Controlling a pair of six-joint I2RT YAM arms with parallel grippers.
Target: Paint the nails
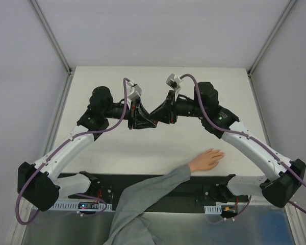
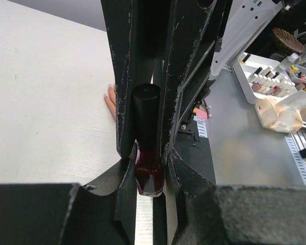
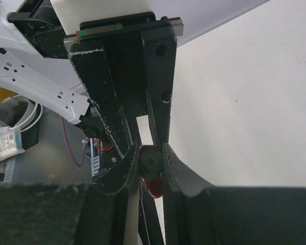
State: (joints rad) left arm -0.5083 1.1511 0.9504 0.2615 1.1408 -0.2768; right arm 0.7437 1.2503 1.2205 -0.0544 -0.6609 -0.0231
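Note:
A small nail polish bottle of dark red glass with a black cap is held between both grippers above the middle of the table. My left gripper is shut on the glass body. My right gripper is shut on the black cap, with red glass showing below it. In the top view the left gripper and the right gripper meet tip to tip and hide the bottle. A bare hand with a grey sleeve lies flat near the table's front edge; its nails are too small to make out.
The white table is bounded by a frame rail on the left and on the right. Off the table, a white tray of polish bottles and a plastic bag sit on a grey bench. A white power strip shows too.

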